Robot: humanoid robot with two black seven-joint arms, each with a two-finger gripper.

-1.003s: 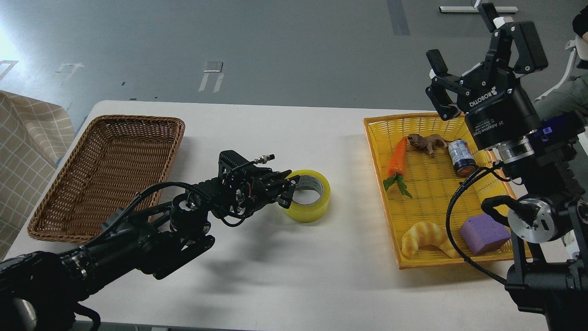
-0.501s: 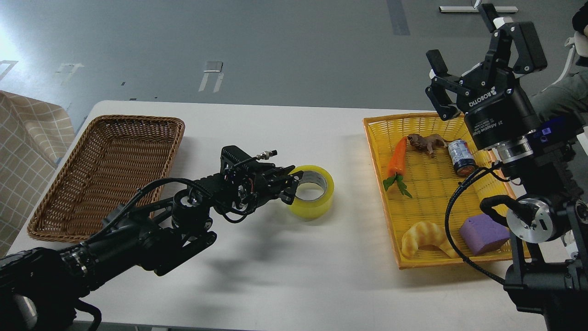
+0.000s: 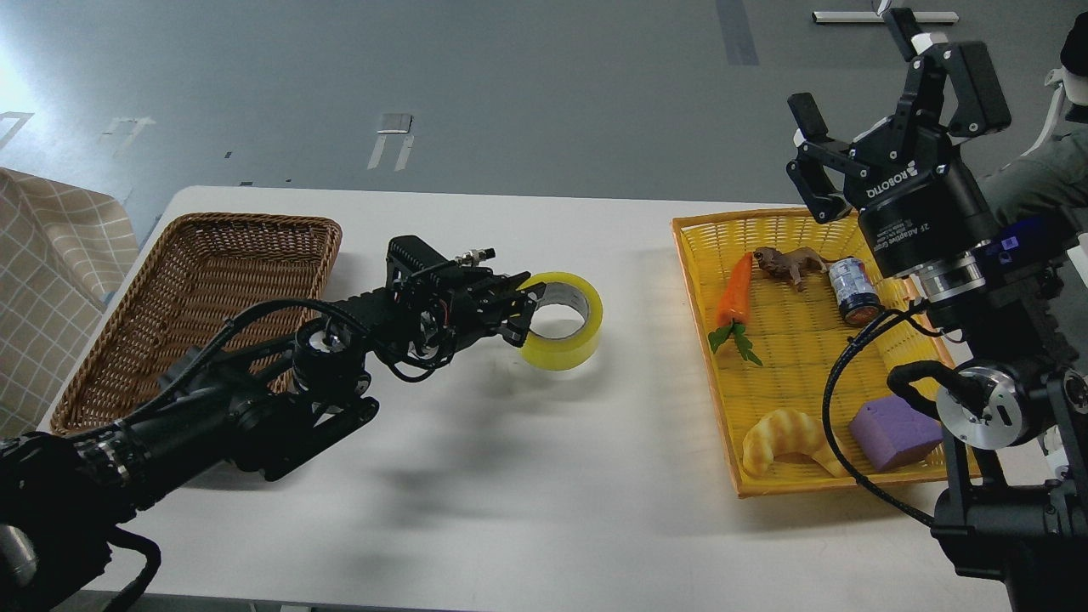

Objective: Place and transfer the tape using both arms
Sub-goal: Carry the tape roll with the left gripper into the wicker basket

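The tape (image 3: pixel 568 327), a wide roll of translucent yellow packing tape with a grey-white core, is held off the white table (image 3: pixel 527 476) near its middle. My left gripper (image 3: pixel 527 310) is shut on the roll's left wall, one finger inside the core and one outside. My left arm reaches in from the lower left. My right gripper (image 3: pixel 884 93) is open and empty, raised high at the upper right, above the far end of the yellow tray (image 3: pixel 710 374).
A brown wicker basket (image 3: pixel 195 323) stands at the left. The yellow tray holds a toy carrot (image 3: pixel 735 293), a brown animal figure (image 3: pixel 790 263), a small can (image 3: pixel 852 291), a croissant toy (image 3: pixel 786 438) and a purple block (image 3: pixel 897 432). A checked cloth (image 3: pixel 42 280) lies at the far left.
My left gripper has lifted the tape off the table and carried it up and slightly left. The right arm has stayed nearly still.
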